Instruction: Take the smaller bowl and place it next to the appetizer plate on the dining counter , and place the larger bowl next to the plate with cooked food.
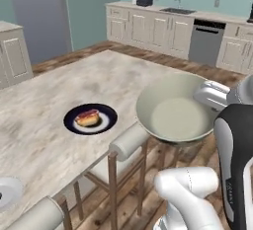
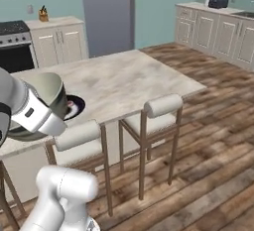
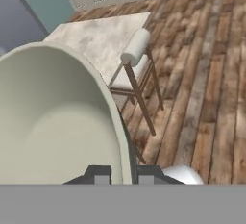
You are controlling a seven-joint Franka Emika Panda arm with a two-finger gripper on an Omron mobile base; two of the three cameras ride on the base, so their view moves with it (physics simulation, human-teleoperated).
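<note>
The gripper [image 3: 120, 174] is clamped on the rim of the larger bowl [image 1: 175, 108], held in the air past the dining counter [image 1: 44, 110] edge, above a stool [image 1: 129, 141]. The plate with cooked food [image 1: 90, 119] sits at the bowl's nine o'clock, well apart, bare stone around it. No readable writing.

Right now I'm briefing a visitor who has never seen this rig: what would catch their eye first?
The larger bowl, pale inside, hangs in the gripper, which is shut on its rim, above the near edge of the dining counter. Left of it, the plate with cooked food sits dark against the pale stone. Padded stools line the counter's near side.
</note>
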